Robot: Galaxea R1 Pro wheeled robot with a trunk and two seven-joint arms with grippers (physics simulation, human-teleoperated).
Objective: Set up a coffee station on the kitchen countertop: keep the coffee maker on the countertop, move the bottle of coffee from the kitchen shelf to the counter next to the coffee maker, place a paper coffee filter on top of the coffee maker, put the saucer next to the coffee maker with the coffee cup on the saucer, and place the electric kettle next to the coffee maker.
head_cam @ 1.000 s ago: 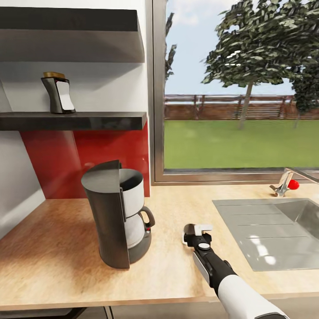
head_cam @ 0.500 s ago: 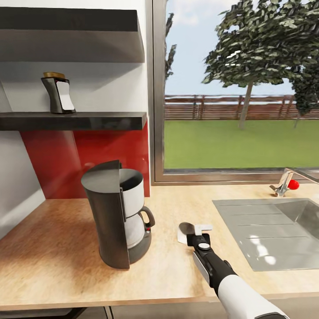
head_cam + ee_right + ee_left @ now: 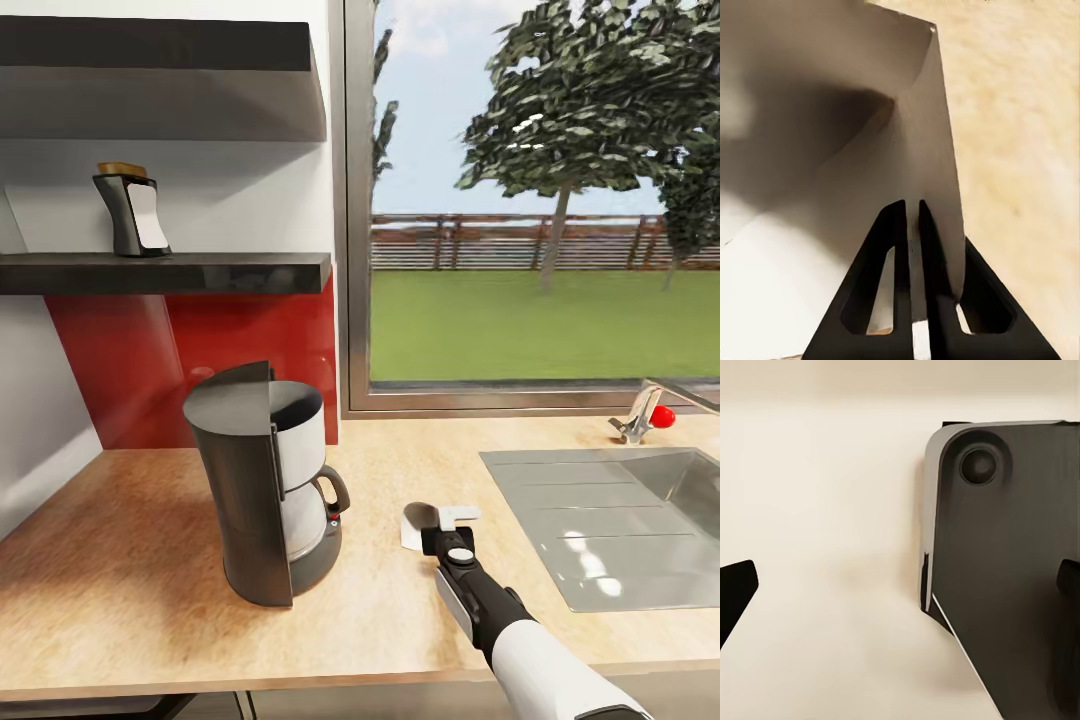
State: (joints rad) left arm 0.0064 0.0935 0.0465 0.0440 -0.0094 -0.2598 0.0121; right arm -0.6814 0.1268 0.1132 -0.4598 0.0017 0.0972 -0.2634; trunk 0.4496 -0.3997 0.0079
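**Filter pinched in my right gripper, beside the coffee maker**

My right gripper [image 3: 437,528] hangs low over the countertop [image 3: 120,570], its two fingers pressed close together on the edge of the paper coffee filter [image 3: 417,522]. In my right wrist view the fingers [image 3: 894,247] clamp the thin wall of the filter [image 3: 832,150], whose pale cone opens away from me with a shaded hollow inside; I see nothing lying in that hollow.

The coffee maker [image 3: 268,480] stands upright on the countertop just to the left of my gripper, apart from it. Its top chamber is open and looks dark inside, and its glass carafe sits seated in the base with the handle turned toward my gripper. What the carafe holds I cannot tell.

The bottle of coffee [image 3: 133,210] stands on the kitchen shelf [image 3: 200,272], above and behind the coffee maker.

The sink [image 3: 610,520] is sunk into the countertop at my right, with the tap [image 3: 640,415] at its far edge.

In my left wrist view a dark rounded panel [image 3: 1005,562] sits against a pale surface. My left fingertips show at the picture's two edges, spread wide apart.
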